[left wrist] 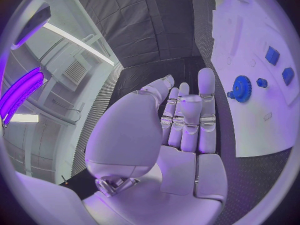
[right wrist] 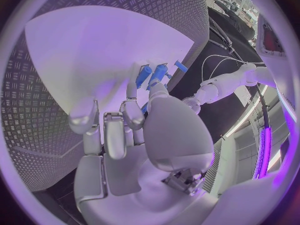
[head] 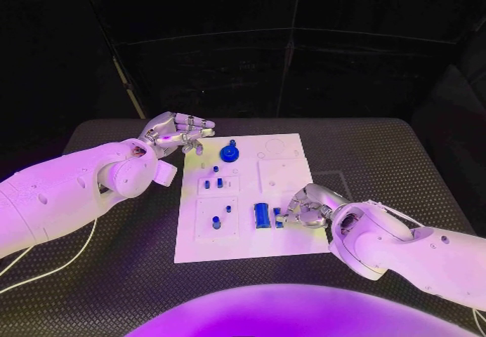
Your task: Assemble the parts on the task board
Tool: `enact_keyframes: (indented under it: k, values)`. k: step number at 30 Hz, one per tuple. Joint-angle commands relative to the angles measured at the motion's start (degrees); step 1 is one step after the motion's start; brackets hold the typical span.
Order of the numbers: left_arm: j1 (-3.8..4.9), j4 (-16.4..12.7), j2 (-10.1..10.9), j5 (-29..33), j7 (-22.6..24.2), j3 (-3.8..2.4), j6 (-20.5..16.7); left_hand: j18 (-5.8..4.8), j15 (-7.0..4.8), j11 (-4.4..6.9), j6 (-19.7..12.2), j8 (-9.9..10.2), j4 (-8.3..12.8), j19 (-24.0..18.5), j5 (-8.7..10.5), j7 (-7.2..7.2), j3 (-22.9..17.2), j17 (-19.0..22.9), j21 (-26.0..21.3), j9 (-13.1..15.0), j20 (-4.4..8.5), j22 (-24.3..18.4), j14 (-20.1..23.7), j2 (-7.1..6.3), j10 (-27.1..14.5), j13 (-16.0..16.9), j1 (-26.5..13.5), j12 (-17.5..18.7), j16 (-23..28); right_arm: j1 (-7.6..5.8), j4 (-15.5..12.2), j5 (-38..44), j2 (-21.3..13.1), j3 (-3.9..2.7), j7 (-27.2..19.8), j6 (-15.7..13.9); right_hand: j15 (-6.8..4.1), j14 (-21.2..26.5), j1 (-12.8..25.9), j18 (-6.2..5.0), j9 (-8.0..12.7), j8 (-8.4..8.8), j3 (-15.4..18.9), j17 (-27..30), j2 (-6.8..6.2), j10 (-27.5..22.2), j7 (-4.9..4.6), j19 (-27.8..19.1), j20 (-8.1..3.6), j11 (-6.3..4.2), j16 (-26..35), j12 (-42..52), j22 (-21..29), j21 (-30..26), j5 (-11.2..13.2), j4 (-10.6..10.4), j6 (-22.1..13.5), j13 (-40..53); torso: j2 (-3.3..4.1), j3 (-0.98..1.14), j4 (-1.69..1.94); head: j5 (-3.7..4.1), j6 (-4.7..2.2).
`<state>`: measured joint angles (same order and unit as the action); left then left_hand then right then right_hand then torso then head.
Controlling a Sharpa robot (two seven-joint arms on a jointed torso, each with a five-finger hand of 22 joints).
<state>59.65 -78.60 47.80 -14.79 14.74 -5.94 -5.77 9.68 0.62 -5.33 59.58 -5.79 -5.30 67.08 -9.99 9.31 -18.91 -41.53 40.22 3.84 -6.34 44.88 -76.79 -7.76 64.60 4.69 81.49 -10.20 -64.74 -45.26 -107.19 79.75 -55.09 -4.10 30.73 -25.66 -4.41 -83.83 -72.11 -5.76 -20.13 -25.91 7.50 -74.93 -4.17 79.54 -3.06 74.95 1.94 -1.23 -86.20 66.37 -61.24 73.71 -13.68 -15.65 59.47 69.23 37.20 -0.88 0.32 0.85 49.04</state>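
Right hand point(head: 307, 206) was raised at the task board's point(head: 289, 151) near right edge, fingertips bunched against the blue cylinder point(head: 261, 214) though a real grip couldn't be confirmed, so it risked rolling away; left hand point(head: 178, 132) hovered slack near the blue gear point(head: 230, 151).

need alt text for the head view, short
A white task board holding small blue parts lies on a black table. The right hand hovers by a blue cylinder at the board's right edge; the left hand hovers off its far-left corner.
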Motion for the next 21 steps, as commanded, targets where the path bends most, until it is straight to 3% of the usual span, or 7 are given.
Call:
enact_keyframes:
  k: [1,21]
  values:
    - [0.08,-0.17,0.01,0.26,0.01,-0.05,0.59,0.78,-0.07,-0.03,0.00,-0.05,-0.14,-0.08,0.12,-0.26,-0.05,0.06,-0.38,0.06,-0.13,-0.06,0.46,0.48,-0.52,-0.09,-0.10,-0.38,0.26,-0.05,-0.60,-0.31,-0.74,0.00,-3.43,2.21,-0.25,-4.74,-1.00,-0.05,-0.08,-0.25,0.13,-7.83,0.00,0.00,0.04,0.00,-0.09,0.08,0.03,0.11,0.05,-0.18,-0.11,0.23,-0.37,0.03,-0.05,-0.01,-0.01,0.08,-0.15]
    - [0.08,-0.12,-0.08,0.26,0.06,-0.05,0.58,0.78,-0.07,-0.03,0.00,-0.05,-0.14,-0.08,0.12,-0.26,-0.05,0.06,-0.38,0.06,-0.13,-0.06,0.46,0.48,-0.52,-0.09,-0.10,-0.38,0.26,-0.04,1.29,0.42,0.46,0.01,-2.98,4.12,-0.28,-4.77,-4.39,-0.04,-0.30,-0.50,0.47,-7.97,0.86,0.03,0.10,0.03,-0.10,0.02,-0.03,0.20,-0.09,-0.17,-0.16,1.05,-0.39,0.18,0.06,0.01,0.06,-0.06,-0.04]
